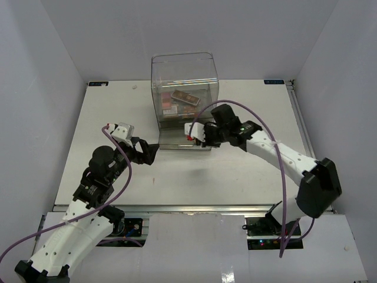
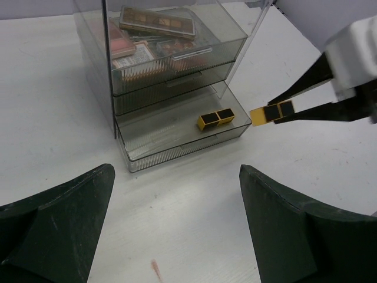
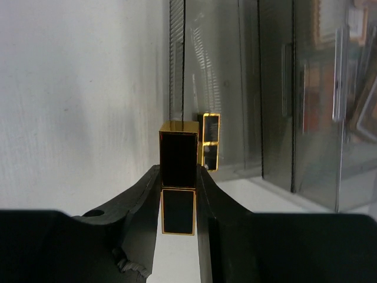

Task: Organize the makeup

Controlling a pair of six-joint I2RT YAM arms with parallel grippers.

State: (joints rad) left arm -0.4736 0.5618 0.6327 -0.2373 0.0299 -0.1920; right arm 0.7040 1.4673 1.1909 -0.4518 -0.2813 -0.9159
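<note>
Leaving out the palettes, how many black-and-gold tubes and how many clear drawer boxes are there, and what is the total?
Black-and-gold tubes: 2, one in the pulled-out bottom drawer, one held by the right gripper
Clear drawer boxes: 1
Total: 3

No text, brand, number or sign can be read in any view. The palettes [image 2: 158,20] in the top drawer of the clear drawer organizer [image 1: 184,82] show only blurred patches of colour, and any print on them is too small to make out. The black-and-gold lipstick tube [image 3: 178,147] nearest the right wrist camera shows plain glossy faces.
</note>
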